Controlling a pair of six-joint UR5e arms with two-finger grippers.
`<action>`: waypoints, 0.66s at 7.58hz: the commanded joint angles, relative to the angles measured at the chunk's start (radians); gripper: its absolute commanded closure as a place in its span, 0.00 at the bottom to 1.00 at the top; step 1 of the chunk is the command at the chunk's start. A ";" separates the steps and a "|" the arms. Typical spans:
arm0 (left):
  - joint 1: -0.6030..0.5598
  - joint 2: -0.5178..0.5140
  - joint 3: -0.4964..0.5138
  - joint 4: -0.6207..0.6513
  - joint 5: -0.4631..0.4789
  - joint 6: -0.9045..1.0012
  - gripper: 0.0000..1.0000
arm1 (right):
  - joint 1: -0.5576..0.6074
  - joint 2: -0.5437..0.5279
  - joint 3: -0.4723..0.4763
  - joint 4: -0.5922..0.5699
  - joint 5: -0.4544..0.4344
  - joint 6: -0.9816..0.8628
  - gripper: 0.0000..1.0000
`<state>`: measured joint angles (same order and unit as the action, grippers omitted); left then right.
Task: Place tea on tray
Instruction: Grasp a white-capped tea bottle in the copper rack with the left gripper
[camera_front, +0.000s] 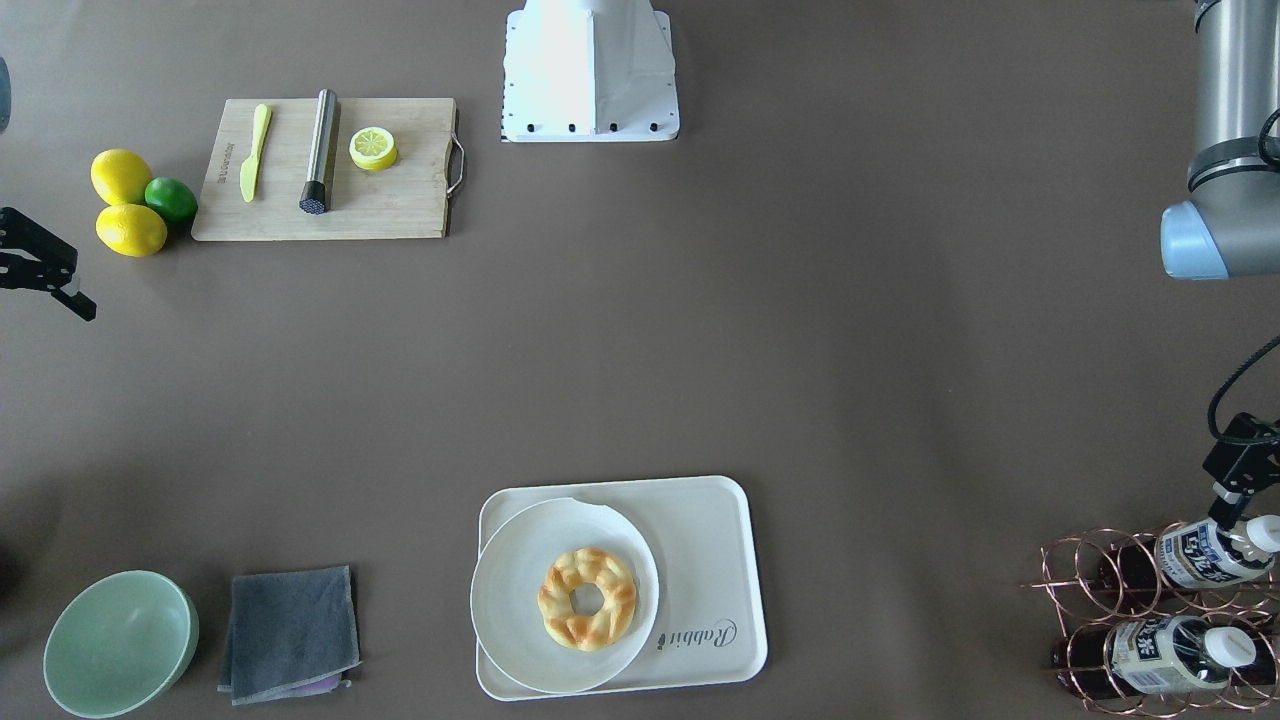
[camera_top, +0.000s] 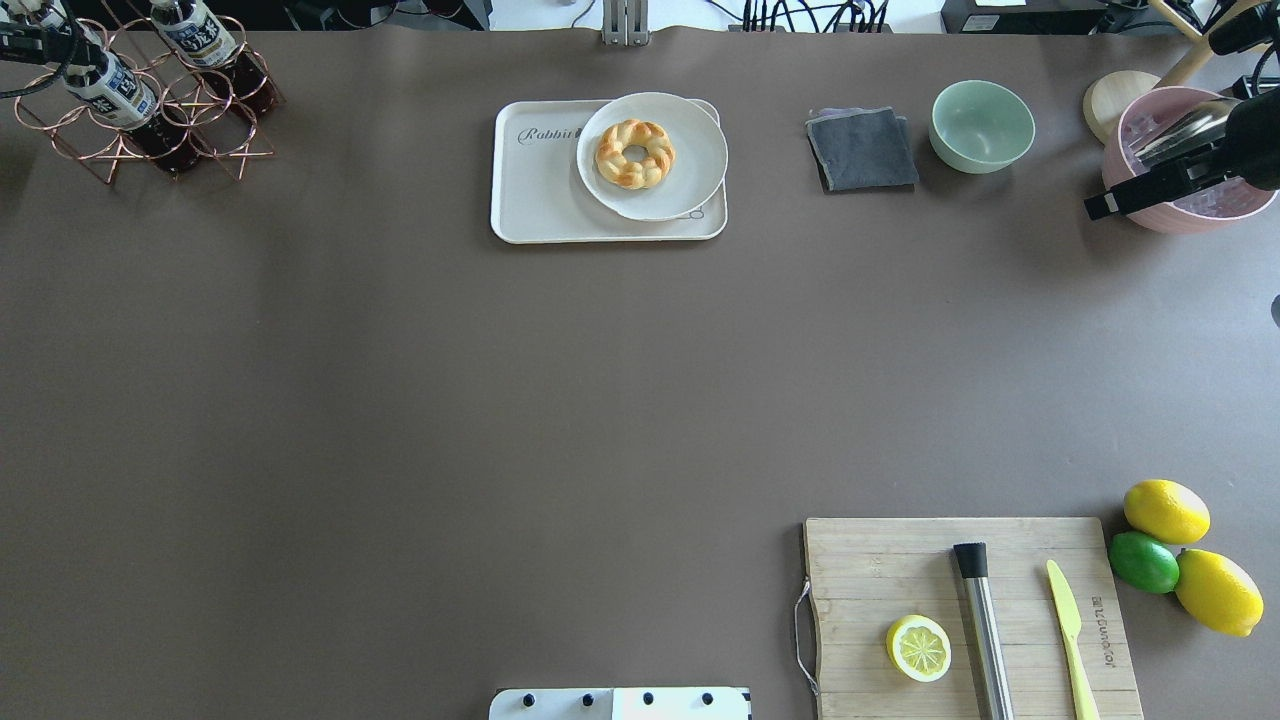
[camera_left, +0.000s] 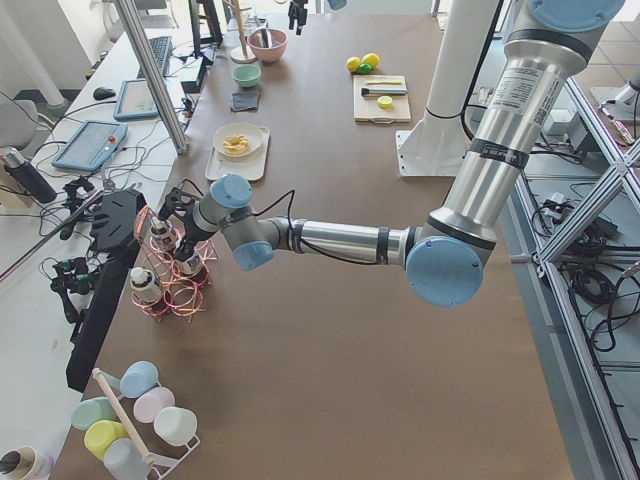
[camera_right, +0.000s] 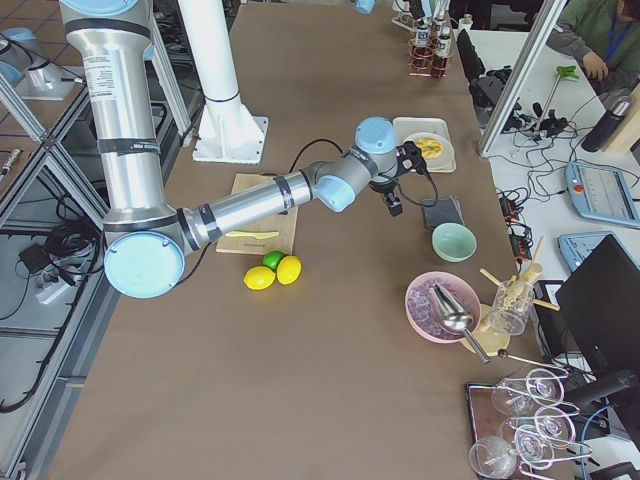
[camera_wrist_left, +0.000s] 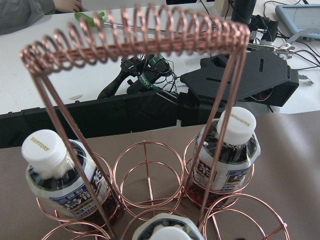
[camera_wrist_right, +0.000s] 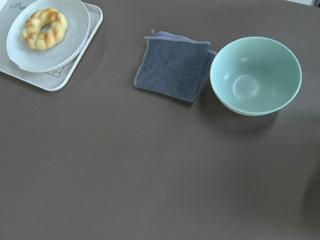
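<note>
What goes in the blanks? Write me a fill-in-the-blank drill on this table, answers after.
The ring pastry lies on the round white ____.
The tea bottles rest in the copper rack, not on the ____.
The grey cloth lies beside the pale green ____.
Missing words: plate; tray; bowl.
</note>
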<state>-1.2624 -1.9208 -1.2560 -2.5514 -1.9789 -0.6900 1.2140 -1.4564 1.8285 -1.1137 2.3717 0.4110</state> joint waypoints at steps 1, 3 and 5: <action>0.000 0.005 0.012 -0.021 0.000 0.000 0.57 | -0.001 0.001 0.005 0.000 0.000 0.000 0.00; -0.006 -0.001 0.000 -0.021 -0.003 -0.009 1.00 | -0.001 0.001 0.005 0.000 0.000 0.000 0.00; -0.067 -0.007 -0.048 0.011 -0.044 -0.014 1.00 | -0.001 -0.001 0.003 0.000 0.000 0.000 0.00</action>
<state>-1.2819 -1.9236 -1.2644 -2.5678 -1.9880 -0.6995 1.2134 -1.4563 1.8330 -1.1137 2.3715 0.4111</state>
